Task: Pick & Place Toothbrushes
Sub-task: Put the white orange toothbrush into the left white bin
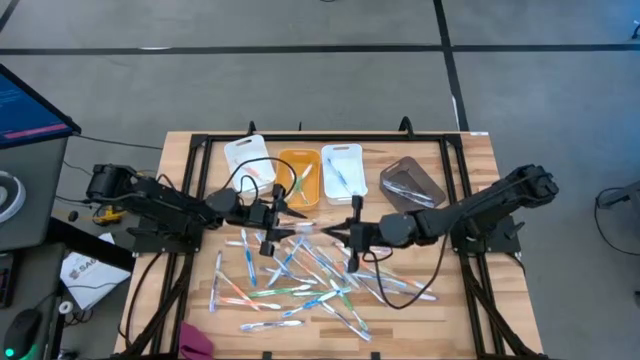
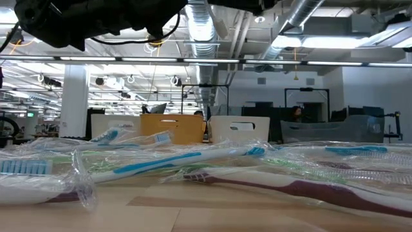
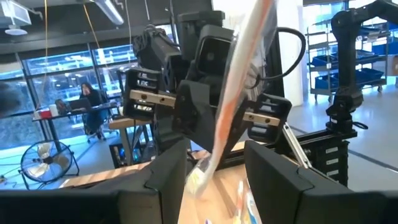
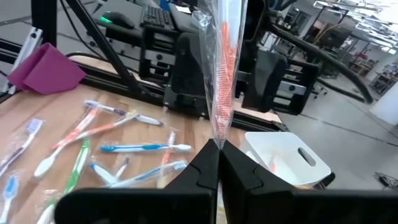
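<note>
An orange-pink toothbrush [image 4: 222,74] in a clear wrapper hangs above the table's middle, between my two grippers. My right gripper [image 4: 218,146], reaching in from the table's right [image 1: 347,233], is shut on it. My left gripper [image 3: 214,155], coming from the left [image 1: 285,212], stands open, and the toothbrush [image 3: 233,93] runs through the gap between its fingers. Many more wrapped toothbrushes [image 1: 300,280] lie scattered flat on the wooden table below and toward the near edge; they fill the front of the low view [image 2: 161,161]. My right gripper pinches one end of the toothbrush's clear wrapper [image 4: 218,132] between its two fingertips. The fingers come about level from the table's right. The toothbrush sticks out past the fingers toward my left gripper, lifted clear of the table. My left gripper has the toothbrush's other end [image 3: 200,177] between its fingers, close to one finger [image 3: 168,174]. I cannot tell whether it touches.
Along the far side stand a white bin [image 1: 248,160], an orange bin [image 1: 298,178], another white bin [image 1: 342,170] and a grey bin [image 1: 412,185]. A magenta cloth [image 1: 195,340] lies at the near left corner. Black cables [image 1: 410,295] loop over the table.
</note>
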`<state>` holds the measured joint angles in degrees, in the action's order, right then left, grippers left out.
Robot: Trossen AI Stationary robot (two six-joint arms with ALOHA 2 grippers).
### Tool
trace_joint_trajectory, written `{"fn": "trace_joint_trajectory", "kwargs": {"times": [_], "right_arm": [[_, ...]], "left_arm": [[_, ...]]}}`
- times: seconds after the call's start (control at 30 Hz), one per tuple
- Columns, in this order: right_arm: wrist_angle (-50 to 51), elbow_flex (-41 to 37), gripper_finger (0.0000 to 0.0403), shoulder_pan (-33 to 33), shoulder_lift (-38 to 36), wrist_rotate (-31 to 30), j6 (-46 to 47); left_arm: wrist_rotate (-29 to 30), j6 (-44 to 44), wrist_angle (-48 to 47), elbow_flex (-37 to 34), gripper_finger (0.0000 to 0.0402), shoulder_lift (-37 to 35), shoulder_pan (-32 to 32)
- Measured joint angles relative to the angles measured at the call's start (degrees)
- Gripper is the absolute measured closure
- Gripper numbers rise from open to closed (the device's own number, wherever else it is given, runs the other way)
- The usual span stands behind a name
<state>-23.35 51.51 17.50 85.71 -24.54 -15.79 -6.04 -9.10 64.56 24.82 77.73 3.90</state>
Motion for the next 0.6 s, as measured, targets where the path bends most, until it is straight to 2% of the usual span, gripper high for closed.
{"fn": "trace_joint_trajectory", "kwargs": {"times": [0.2, 0.47, 0.6], "right_arm": [[-0.1, 0.0, 0.0403, -0.6, 0.0, 0.8, 0.2], [0.8, 0.0, 0.0403, -0.8, 0.0, 0.8, 0.4], [2.0, 0.0, 0.0403, -0.8, 0.0, 0.8, 0.8]], "left_arm": [[0.0, 0.0, 0.3, 2.3, 0.0238, 1.9, 0.0], [0.0, 0.3, 0.0, 5.7, 0.0189, 7.0, 0.1], [-0.4, -4.0, 0.3, 6.2, 0.0175, 7.5, 1.3]]}}
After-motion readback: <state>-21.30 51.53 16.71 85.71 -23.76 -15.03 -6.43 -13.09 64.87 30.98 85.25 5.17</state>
